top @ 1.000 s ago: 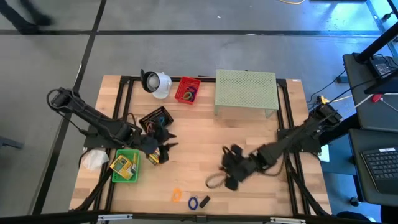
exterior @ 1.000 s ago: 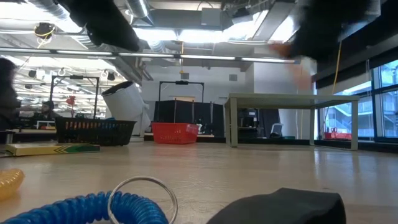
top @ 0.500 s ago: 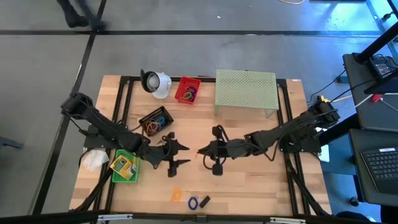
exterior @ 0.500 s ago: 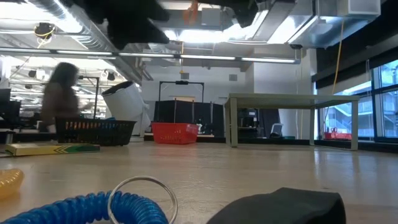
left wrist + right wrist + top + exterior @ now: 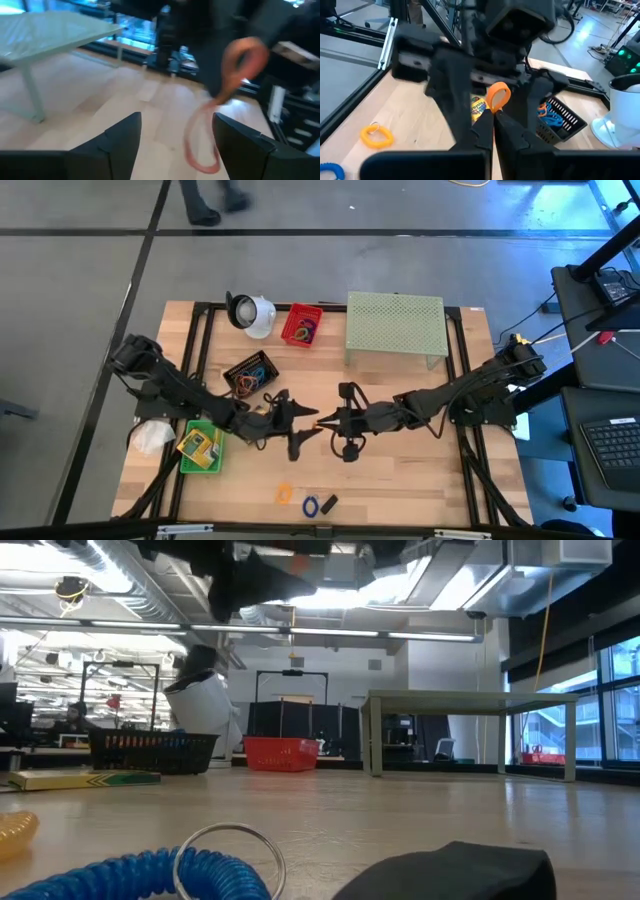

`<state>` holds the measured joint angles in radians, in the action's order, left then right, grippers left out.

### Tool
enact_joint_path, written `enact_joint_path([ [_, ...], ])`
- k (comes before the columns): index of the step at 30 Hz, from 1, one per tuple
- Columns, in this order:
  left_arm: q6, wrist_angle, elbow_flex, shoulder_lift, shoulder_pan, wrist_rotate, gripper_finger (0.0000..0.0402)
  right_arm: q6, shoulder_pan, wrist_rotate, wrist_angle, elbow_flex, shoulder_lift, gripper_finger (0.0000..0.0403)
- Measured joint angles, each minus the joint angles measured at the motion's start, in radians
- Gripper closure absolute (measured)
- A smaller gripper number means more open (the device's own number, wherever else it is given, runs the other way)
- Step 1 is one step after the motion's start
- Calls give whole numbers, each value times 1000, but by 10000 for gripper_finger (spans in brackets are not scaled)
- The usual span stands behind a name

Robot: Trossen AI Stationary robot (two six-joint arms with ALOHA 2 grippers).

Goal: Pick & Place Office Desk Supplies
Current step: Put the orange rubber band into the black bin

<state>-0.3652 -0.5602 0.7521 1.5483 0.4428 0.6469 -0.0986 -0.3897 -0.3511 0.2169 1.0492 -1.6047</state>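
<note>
Right gripper [image 5: 492,116] clamped tight on an orange rubber-band loop [image 5: 498,96], held above mid-bench [image 5: 400,470], south of the green mesh stand [image 5: 395,325]; left gripper [image 5: 300,428] spread wide, holding nothing, the loop between its jaws; other supplies lie near the bench's front edge.

Your left arm reaches in from left edge to table centre; left gripper [image 5: 303,427] has jaws spread wide, an orange loop between them, not yet gripped. Your right arm stretches from right edge, right gripper [image 5: 330,422] w/ fingers pressed together, facing left gripper, tips nearly meeting.
</note>
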Motion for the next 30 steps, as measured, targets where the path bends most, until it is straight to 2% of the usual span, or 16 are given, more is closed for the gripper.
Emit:
enact_joint_path([
  [2, -27, 2, 0, 9, -2, 19, 175, 0, 0, 0, 1, 0, 0, 394],
  [5, -31, 13, 0, 11, 0, 25, 214, 0, 0, 8, 0, 0, 0, 394],
  [9, -30, 10, 0, 11, 1, 24, 299, 7, 1, 27, 0, 0, 0, 394],
  [13, -8, 10, 0, 10, 1, -31, 386, 41, 5, 26, 0, 0, 0, 394],
  [17, -17, 10, 0, 10, 1, -45, 398, 105, 18, 27, -1, 0, 0, 385],
  [20, -18, 10, 0, 10, 1, -45, 399, 139, 26, 27, -17, 0, 0, 359],
  [27, -29, 27, 0, 2, 1, -45, 399, 169, 33, 29, -72, 0, 0, 250],
  [30, -66, 109, 0, -22, -6, -43, 398, 170, 33, 29, -99, 0, 13, 201],
])
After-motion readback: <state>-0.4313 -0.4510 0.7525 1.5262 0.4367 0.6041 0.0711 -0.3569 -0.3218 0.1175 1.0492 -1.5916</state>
